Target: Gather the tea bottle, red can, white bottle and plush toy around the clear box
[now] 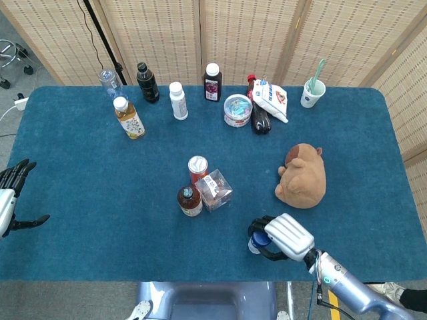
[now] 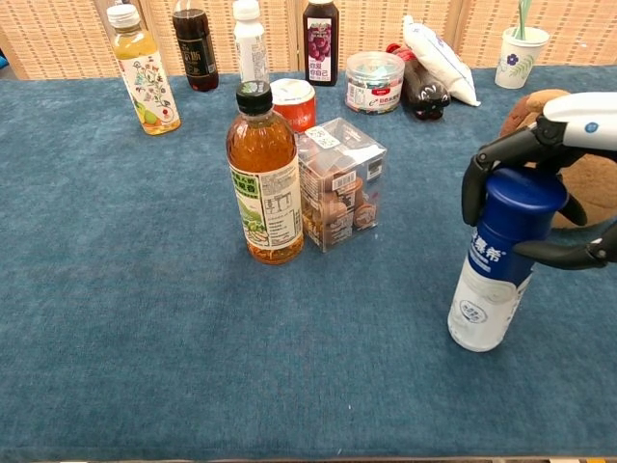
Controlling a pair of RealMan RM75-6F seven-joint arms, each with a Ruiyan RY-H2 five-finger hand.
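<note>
The clear box (image 1: 215, 190) (image 2: 342, 183) stands mid-table. The tea bottle (image 1: 189, 201) (image 2: 264, 178) is upright against its near-left side, and the red can (image 1: 197, 168) (image 2: 293, 103) is just behind it. Nearer the front edge, to the right, stands the white bottle (image 1: 255, 244) (image 2: 494, 275) with a blue cap. My right hand (image 1: 285, 235) (image 2: 554, 159) grips its top, fingers curled round the cap and thumb on the other side. The brown plush toy (image 1: 302, 177) (image 2: 598, 188) lies right of the box, partly hidden by that hand in the chest view. My left hand (image 1: 10, 200) hangs open at the far left edge.
Along the back stand a yellow-tea bottle (image 1: 129, 118), a dark bottle (image 1: 147, 83), a slim white bottle (image 1: 177, 101), a purple juice bottle (image 1: 213, 82), a round tub (image 1: 238, 110), a snack bag (image 1: 271, 99) and a paper cup (image 1: 312, 93). A folding screen stands behind the table.
</note>
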